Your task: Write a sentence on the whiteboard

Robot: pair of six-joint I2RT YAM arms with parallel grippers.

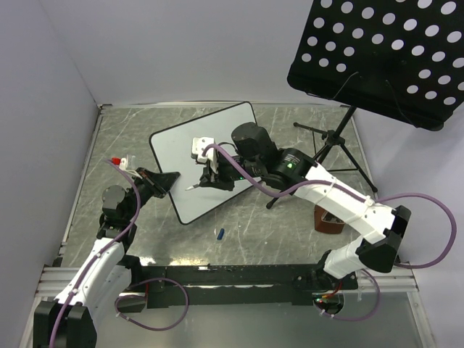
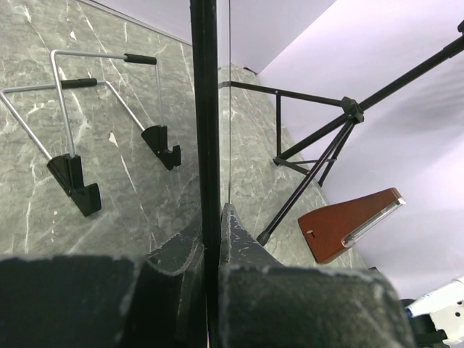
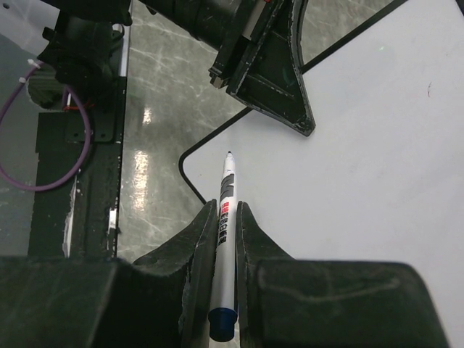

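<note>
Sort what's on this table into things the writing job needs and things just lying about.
In use:
whiteboard, clamped at its edge by the left gripper
marker, held in the right gripper

Lying about:
music stand
brown wooden wedge
wire easel
small blue piece

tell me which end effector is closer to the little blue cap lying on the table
Right. The right end effector, holding the marker over the whiteboard, sits almost straight beyond the blue cap; the left end effector clamps the whiteboard's edge farther left.
</note>
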